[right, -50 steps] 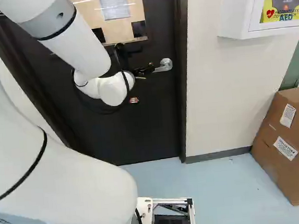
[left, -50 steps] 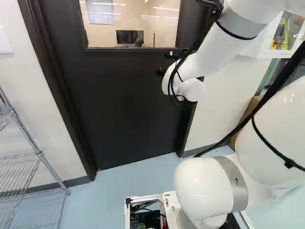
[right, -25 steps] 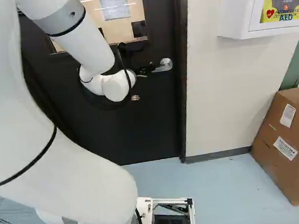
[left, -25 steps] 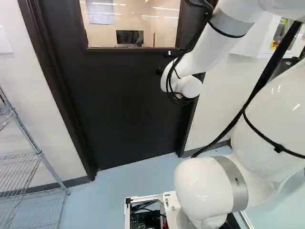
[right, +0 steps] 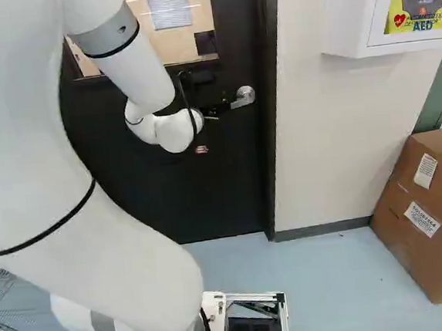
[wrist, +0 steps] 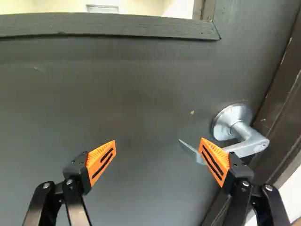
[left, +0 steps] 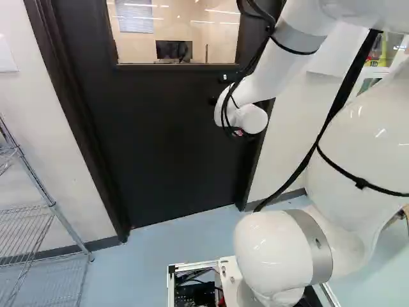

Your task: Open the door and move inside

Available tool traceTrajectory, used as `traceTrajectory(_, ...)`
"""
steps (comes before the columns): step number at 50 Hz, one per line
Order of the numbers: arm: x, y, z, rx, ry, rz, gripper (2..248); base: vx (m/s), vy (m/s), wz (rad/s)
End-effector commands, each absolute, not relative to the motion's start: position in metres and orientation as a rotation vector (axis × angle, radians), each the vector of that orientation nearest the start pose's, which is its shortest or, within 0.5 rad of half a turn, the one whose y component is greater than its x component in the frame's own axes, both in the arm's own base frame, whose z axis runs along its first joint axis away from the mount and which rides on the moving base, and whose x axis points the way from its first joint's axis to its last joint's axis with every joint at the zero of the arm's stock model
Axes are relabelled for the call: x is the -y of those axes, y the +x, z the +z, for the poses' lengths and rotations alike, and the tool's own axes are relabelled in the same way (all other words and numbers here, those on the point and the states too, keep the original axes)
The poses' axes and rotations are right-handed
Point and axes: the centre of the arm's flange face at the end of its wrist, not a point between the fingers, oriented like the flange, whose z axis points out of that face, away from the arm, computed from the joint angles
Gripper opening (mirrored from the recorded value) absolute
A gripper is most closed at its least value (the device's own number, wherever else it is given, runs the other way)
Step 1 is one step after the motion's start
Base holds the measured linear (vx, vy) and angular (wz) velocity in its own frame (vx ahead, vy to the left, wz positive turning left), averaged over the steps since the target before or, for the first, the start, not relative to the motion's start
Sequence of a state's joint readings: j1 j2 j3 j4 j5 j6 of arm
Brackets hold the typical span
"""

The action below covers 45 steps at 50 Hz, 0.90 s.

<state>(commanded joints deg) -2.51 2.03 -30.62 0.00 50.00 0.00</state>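
The dark door [left: 172,141] stands shut in its frame, with a window in its upper part. Its silver lever handle [right: 244,96] is near the frame in the right base view, with my gripper [right: 215,112] just beside it, small and dark against the door. In the wrist view my gripper [wrist: 158,146] is open, bare door showing between its orange pads. One finger overlaps the lever handle [wrist: 247,141], whose tip shows on the inner side of that finger; whether they touch, I cannot tell.
A wire shelf [left: 45,217] stands left of the door in the left base view. In the right base view, a cardboard box [right: 426,209] sits by the wall, and a white cabinet [right: 339,16] hangs right of the door frame.
The arm has shifted against its lowest joint: its upper links swung, and the wrist moved slightly toward the door and nearer the handle. Base and door have not moved.
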Motion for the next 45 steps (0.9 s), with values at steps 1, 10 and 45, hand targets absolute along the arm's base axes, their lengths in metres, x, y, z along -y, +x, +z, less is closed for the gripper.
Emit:
traceTrajectory(1,0.019,0.431,0.463,-0.052,-2.383,-2.090,247,0.000,0.000,0.000)
traceTrajectory(10,0.019,0.432,0.454,-0.053,-2.406,-2.064,247,0.000,0.000,0.000)
traceTrajectory(45,0.019,0.430,0.428,-0.054,-2.466,-1.989,247,0.000,0.000,0.000)
